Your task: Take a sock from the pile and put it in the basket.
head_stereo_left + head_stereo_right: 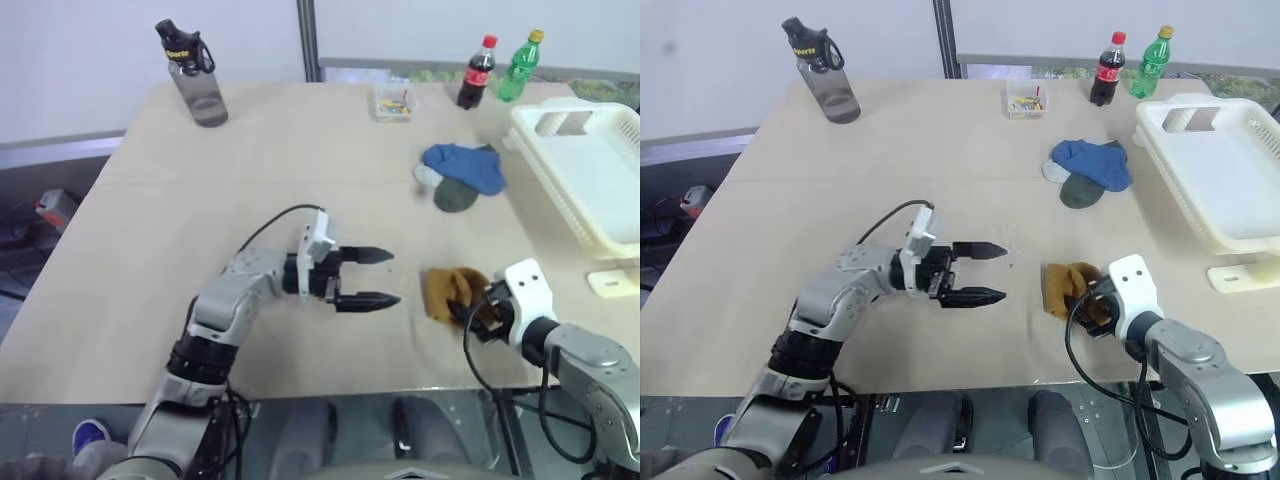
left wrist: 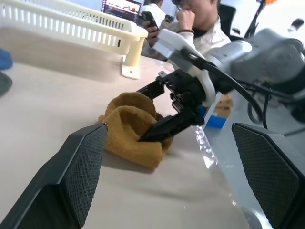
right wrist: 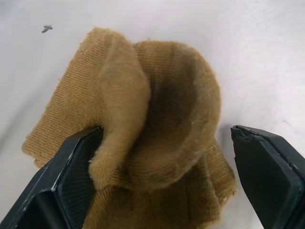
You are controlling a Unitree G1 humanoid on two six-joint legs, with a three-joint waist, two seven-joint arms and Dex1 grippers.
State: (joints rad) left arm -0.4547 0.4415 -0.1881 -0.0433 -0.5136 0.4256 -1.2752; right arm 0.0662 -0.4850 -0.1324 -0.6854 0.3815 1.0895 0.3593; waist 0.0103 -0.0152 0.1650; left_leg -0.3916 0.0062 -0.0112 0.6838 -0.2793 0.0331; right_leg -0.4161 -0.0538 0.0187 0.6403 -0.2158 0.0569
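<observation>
Mustard knit, crumpled into a soft hump, is what I have under my right pincer [image 1: 470,306]: the sock [image 1: 452,291] lies on the bare counter [image 1: 250,180] near its front edge, well apart from the pile [image 1: 461,175] of blue and grey socks and from the basket [image 1: 590,175] at the far right. It sits alone there, which suits me, since I can close on it without dragging a neighbour along. My right pincer is released, its fingers spread wide to either side of the raised fold, one fingertip touching the cloth in the right wrist view; nothing is gripped yet. I judge the fold stands up so that the fingers have something to bite on. My left pincer [image 1: 372,277] hovers released too, pointing level toward the sock from across the counter, holding nothing, probably parked clear of the grasp. Bunched as it is, the sock gives no clean heading; I cannot tell toe from cuff, and its longer side seems to run roughly front to back on the counter.
</observation>
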